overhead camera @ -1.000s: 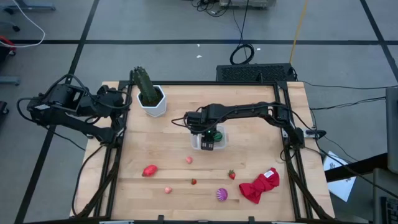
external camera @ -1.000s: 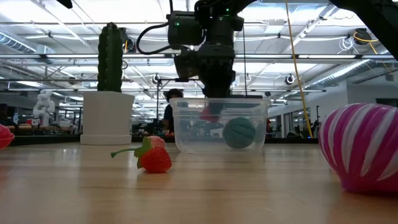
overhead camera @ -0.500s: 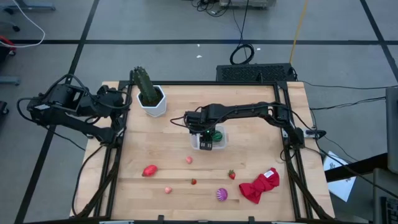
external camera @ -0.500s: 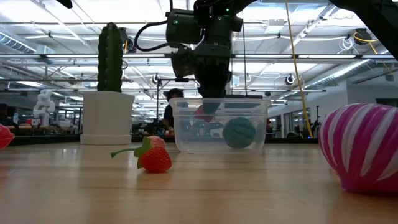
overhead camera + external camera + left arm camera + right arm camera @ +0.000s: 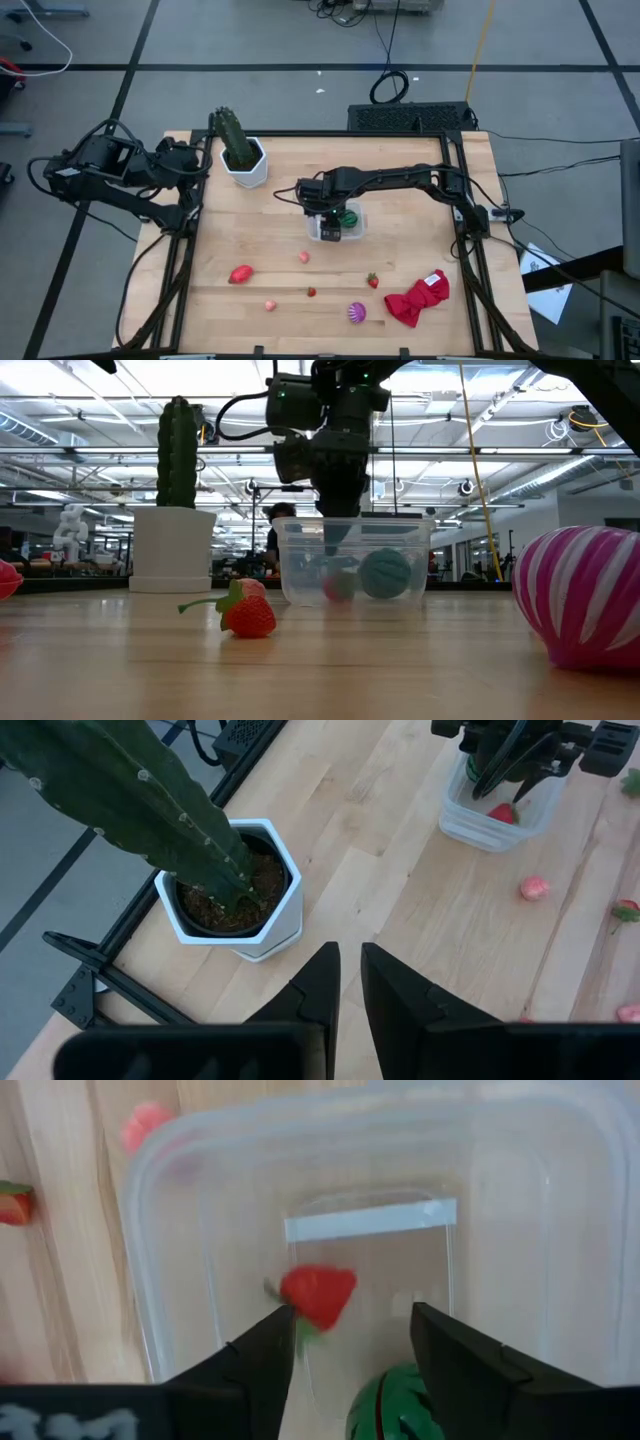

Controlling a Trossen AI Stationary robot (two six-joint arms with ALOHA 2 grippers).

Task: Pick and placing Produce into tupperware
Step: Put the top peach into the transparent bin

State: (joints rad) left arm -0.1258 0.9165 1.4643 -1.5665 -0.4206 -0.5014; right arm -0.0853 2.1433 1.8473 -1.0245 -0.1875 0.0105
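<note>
One strawberry (image 5: 317,1294) inside tupperware (image 5: 170,1270), below parted right pincer (image 5: 352,1342).

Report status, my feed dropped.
Right end effector open over tupperware. Strawberry loose inside beside green ball. Left end effector shut, parked near cactus pot. Nothing blocking.

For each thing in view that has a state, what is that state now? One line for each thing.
Right hand: open, above the tub.
Left hand: shut, waiting near the cactus pot.
Tub: upright, no lid, holds two pieces.
Strawberry: released, inside the tub.
Green ball: resting inside the tub.
Red cloth: crumpled on the table.
</note>
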